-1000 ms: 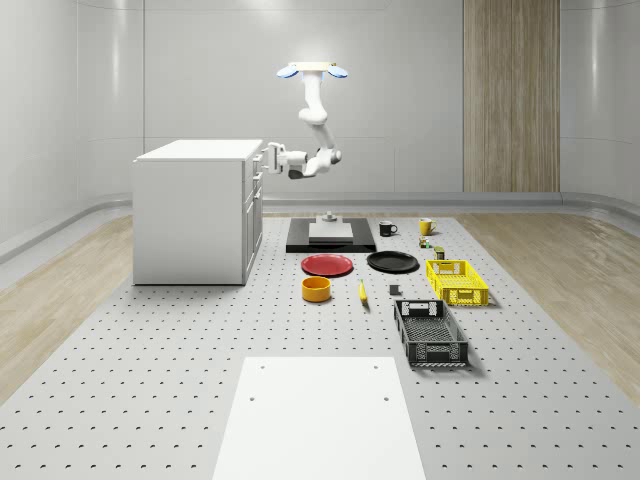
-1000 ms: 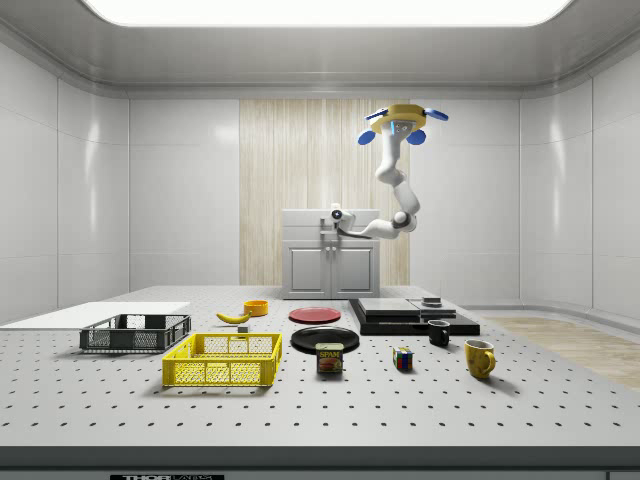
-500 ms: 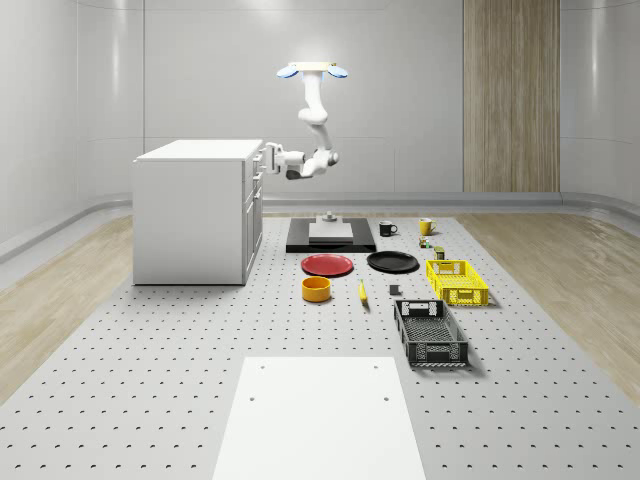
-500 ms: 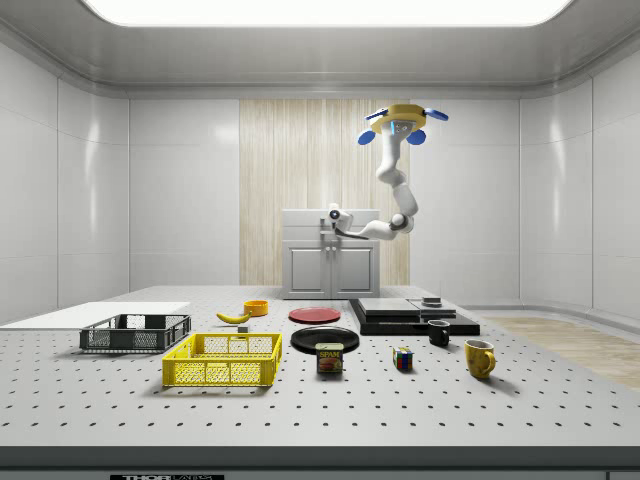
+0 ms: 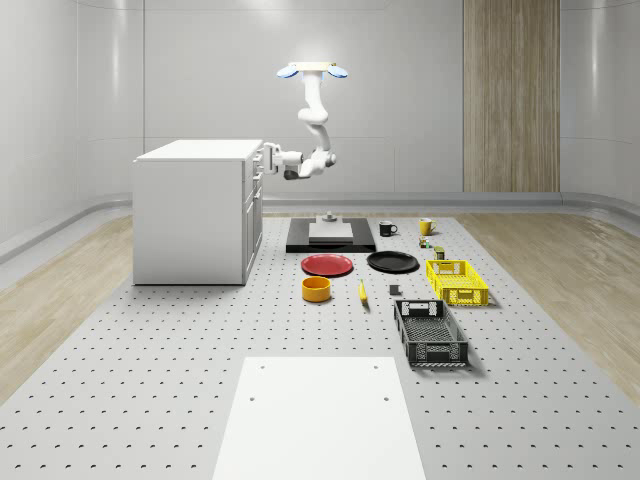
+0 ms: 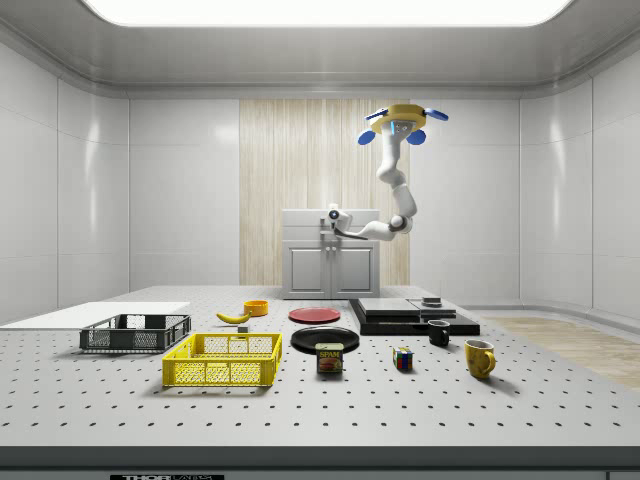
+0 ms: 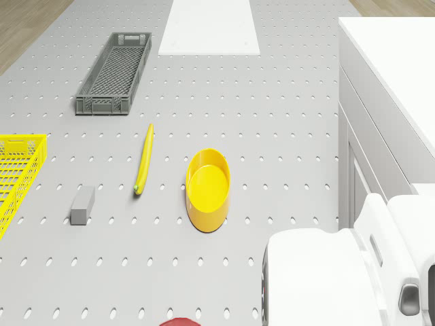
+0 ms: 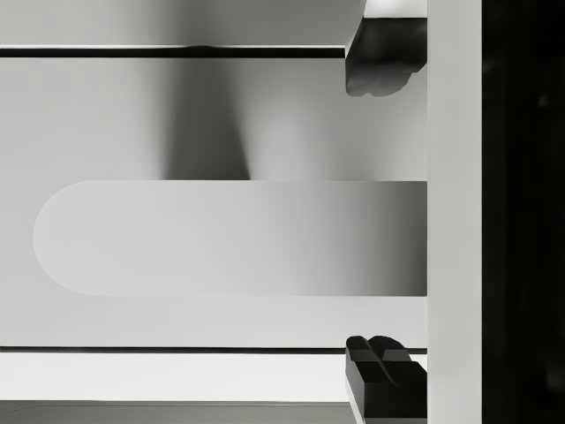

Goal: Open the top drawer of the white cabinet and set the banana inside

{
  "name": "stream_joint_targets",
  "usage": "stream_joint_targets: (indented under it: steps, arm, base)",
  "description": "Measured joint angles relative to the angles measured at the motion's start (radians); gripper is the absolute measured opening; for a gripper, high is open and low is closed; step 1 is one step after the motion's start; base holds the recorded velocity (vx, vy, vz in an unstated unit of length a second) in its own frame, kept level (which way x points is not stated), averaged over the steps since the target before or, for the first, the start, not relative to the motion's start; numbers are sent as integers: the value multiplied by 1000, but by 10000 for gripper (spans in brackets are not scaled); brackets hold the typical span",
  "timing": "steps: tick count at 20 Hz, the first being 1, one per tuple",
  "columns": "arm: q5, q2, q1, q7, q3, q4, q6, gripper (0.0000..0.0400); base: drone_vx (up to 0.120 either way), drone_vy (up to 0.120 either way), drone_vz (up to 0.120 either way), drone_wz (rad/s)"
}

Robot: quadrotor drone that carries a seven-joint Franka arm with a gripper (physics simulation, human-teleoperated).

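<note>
Right at the top drawer's handle (image 8: 229, 237) on the white cabinet (image 5: 195, 210), the hovering drone (image 5: 312, 70) sets its claw (image 8: 385, 212) spread around it for pulling, with the banana (image 7: 144, 157) far below on the tabletop (image 5: 150, 350).

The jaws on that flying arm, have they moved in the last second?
Yes. In the whole-scene view the gripper has closed in toward the white cabinet, now at its top drawer front, while the drone hovers above the black platform.
</note>
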Motion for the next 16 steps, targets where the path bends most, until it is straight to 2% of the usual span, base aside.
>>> stream_joint_targets:
  steps: [2,4,16]
  arm:
    - [6,5,-11,-1,12,3,-3,400]
    - [-3,4,-29,58,30,14,-4,400]
    - [46,20,-93,13,85,8,-31,367]
  base:
    - [0,0,0,0]
    - [0,0,0,0]
    - [0,0,0,0]
